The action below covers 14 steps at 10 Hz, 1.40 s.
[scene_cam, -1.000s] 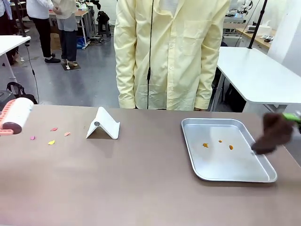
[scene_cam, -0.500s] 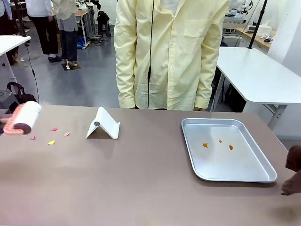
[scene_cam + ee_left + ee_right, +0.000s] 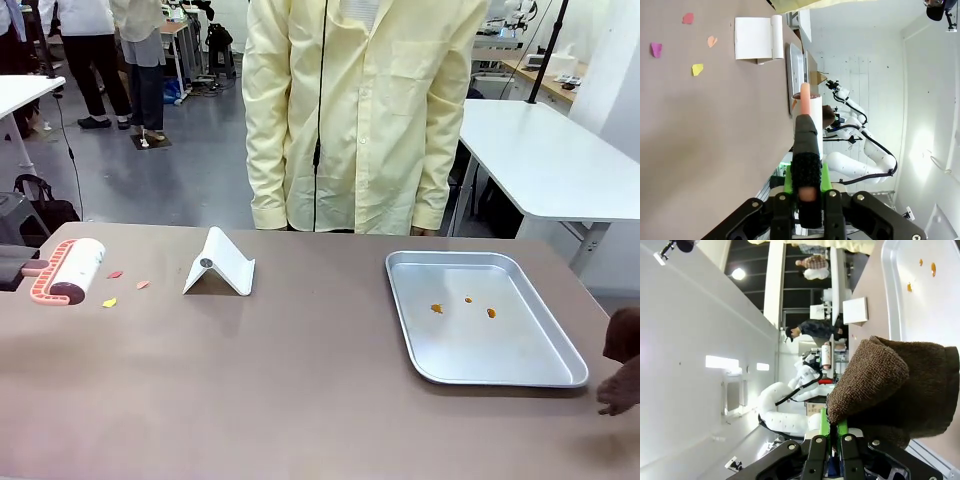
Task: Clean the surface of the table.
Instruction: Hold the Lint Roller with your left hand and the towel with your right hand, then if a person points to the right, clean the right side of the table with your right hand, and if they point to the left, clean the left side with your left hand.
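Alt text: my own view across a grey-brown surface [image 3: 300, 390], read from left to right.

My left end effector [image 3: 806, 177] is at the far left edge of the surface. Its green pads are pressed together on the black handle of a lint roller [image 3: 70, 270]. The roller has a pink frame and a white drum, and it sticks out straight ahead of the fingers. The drum is held well clear of the surface.

Just past the drum, toward the middle, small paper scraps lie on the surface: a pink one [image 3: 115, 274], an orange one [image 3: 143, 284] and a yellow one [image 3: 109, 302]. My left wrist view also shows a magenta one [image 3: 656, 49]. Farther out from that end effector stands a folded white stand [image 3: 220, 263].

A person in a pale yellow coat [image 3: 360, 110] stands at the far side, about midway between my two end effectors.

Near my right end effector [image 3: 831, 425] lies a silver tray [image 3: 470, 355] holding a few orange crumbs [image 3: 437, 308]. This end effector is at the right edge of the surface, just off the tray's near right corner. It is pinched shut on a bunched brown cloth [image 3: 622, 350], which drapes over its fingers.
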Tool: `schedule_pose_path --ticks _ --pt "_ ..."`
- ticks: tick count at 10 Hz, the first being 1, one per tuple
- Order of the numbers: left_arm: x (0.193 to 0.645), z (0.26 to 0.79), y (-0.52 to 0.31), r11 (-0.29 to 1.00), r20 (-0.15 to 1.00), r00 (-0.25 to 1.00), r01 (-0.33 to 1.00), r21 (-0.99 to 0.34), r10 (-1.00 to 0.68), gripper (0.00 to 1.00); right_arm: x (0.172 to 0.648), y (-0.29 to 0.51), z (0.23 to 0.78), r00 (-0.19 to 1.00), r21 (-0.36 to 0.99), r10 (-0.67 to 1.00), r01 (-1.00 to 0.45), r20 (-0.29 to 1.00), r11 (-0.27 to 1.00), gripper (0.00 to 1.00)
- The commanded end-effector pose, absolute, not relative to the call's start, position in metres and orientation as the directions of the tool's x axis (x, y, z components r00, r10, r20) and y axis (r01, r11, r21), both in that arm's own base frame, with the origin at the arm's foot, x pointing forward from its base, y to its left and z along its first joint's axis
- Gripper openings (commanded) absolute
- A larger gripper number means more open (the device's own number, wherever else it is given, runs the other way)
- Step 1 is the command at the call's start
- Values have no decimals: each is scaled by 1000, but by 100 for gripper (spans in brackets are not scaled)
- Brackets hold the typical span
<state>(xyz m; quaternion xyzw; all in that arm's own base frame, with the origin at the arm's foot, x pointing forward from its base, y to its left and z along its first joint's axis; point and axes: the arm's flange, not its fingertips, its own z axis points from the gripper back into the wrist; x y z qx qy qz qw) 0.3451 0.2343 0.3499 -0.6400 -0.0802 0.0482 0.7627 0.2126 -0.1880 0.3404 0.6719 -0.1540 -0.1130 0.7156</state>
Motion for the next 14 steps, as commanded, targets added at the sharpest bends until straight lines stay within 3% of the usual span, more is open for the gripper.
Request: schedule_pose_path --ticks 1,14 --pt "342 352 236 143 67 982 42 -989 176 0 208 -188 346 929 994 -359 -62 89 87 0" --pt "342 352 236 143 67 982 42 -989 176 0 208 -188 346 929 994 -359 -62 89 87 0"
